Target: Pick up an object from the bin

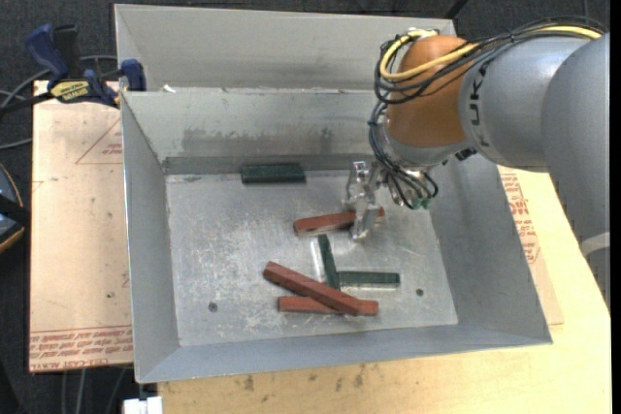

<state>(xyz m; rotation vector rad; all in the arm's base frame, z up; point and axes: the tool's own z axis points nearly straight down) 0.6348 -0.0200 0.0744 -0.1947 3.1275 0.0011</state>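
Observation:
My gripper [362, 216] hangs low in the right middle of the bin, with its metal fingers down at the right end of a short reddish-brown bar [323, 224]. The bar's end lies right at the fingertips; whether they clasp it I cannot tell. Just below, a dark green bar [328, 265] lies almost upright in the picture, and another dark green bar [369, 279] lies flat to its right.
Two long reddish-brown bars [315, 290] lie crossed near the bin's front wall. A dark green bar [273, 174] rests against the back wall. The arm with its orange cover and cables comes in from the right above the gripper.

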